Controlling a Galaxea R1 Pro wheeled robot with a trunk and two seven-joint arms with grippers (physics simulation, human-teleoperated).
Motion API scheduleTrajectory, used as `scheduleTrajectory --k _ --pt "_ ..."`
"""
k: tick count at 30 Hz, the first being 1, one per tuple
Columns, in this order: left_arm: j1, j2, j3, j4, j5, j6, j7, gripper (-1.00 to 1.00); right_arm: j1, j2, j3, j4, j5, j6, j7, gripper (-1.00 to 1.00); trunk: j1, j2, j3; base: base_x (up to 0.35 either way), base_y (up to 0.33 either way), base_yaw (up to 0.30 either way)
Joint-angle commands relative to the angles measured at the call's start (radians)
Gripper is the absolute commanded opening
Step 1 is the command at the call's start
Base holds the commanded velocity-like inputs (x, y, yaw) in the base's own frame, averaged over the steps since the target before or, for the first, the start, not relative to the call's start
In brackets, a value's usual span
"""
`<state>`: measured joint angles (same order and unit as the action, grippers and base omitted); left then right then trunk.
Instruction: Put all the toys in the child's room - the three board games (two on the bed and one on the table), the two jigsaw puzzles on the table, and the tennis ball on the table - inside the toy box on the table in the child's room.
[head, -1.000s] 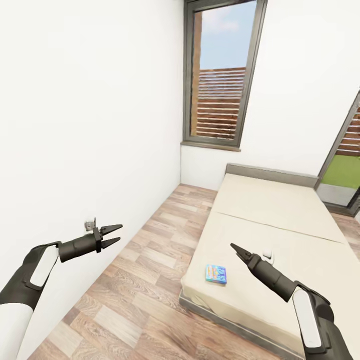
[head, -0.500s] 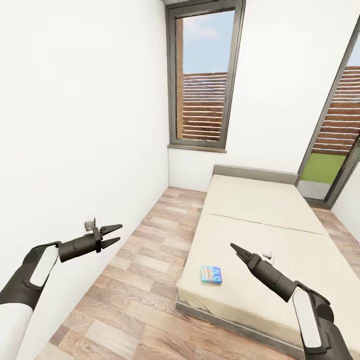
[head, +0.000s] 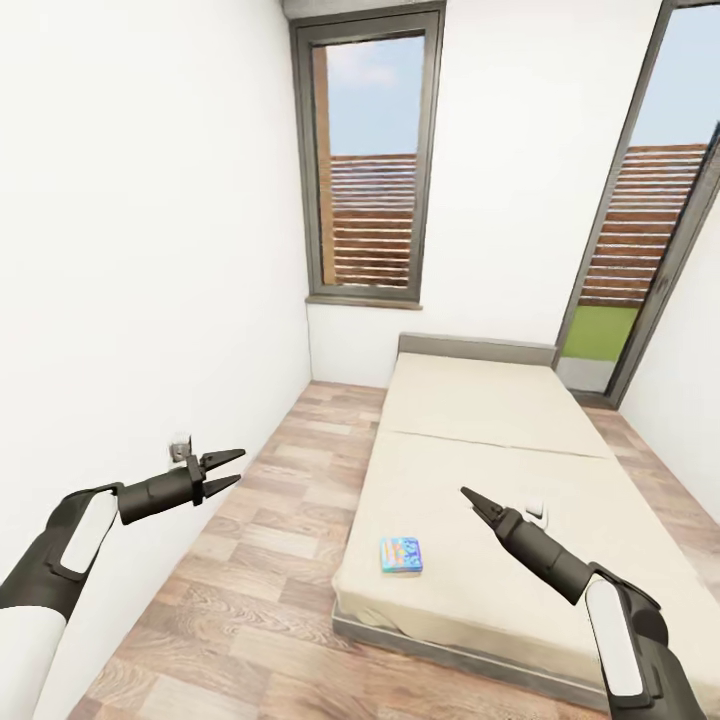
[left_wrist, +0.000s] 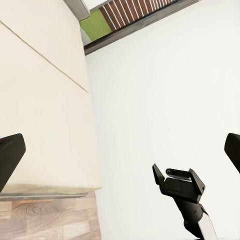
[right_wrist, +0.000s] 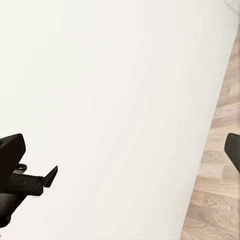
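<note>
A small blue-teal board game (head: 401, 554) lies flat near the foot corner of the bed (head: 480, 420), on the beige mattress. The small white thing (head: 537, 508) by my right gripper is part of its wrist. My left gripper (head: 226, 470) hangs open over the wood floor near the left wall, holding nothing. My right gripper (head: 472, 498) hovers over the mattress, to the right of the blue-teal game and above it. The right wrist view shows its fingertips (right_wrist: 11, 150) wide apart and empty. The table and toy box are out of view.
A white wall (head: 150, 250) runs along the left. A strip of wood-plank floor (head: 270, 540) lies between it and the bed. A tall dark-framed window (head: 370, 170) stands behind the headboard, and a glazed door (head: 640, 240) at the right.
The camera has turned: bed, window and game have slid left and down in the picture, and the door at the right has come further into view. Both arms hold the same pose.
</note>
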<state>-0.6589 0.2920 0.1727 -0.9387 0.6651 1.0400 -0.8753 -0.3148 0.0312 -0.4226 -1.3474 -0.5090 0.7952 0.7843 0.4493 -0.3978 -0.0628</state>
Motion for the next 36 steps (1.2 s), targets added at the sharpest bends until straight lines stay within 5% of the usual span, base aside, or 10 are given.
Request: scheduleTrajectory --k 1,4,13,22,36 --pt "-0.001 0.000 0.001 0.000 -0.004 0.003 -0.005 1.00 -0.001 0.001 -0.002 0.000 0.000 0.006 0.003 1.00 0.001 -0.002 -0.001 0.004 0.001 -0.208" --pt "-0.001 0.000 0.001 0.000 -0.004 0.003 -0.005 1.00 0.000 0.001 -0.007 -0.001 -0.001 0.007 0.005 1.00 0.001 -0.002 0.003 0.002 0.001 -0.208" --pt "0.003 0.013 -0.001 0.007 -0.020 0.004 0.000 1.00 -0.003 0.000 -0.110 0.000 -0.018 0.013 0.052 1.00 0.001 -0.002 0.013 0.000 0.000 -0.208" --pt "0.023 0.072 0.001 0.015 -0.093 0.001 -0.005 1.00 -0.004 0.003 -0.126 0.120 -0.017 -0.015 0.056 1.00 0.001 -0.002 0.024 0.000 0.000 -0.209" --pt "0.028 0.091 0.009 0.036 -0.112 -0.004 0.002 1.00 -0.005 -0.001 -0.129 0.174 -0.018 -0.089 0.059 1.00 0.001 -0.002 0.039 0.002 0.004 -0.188"
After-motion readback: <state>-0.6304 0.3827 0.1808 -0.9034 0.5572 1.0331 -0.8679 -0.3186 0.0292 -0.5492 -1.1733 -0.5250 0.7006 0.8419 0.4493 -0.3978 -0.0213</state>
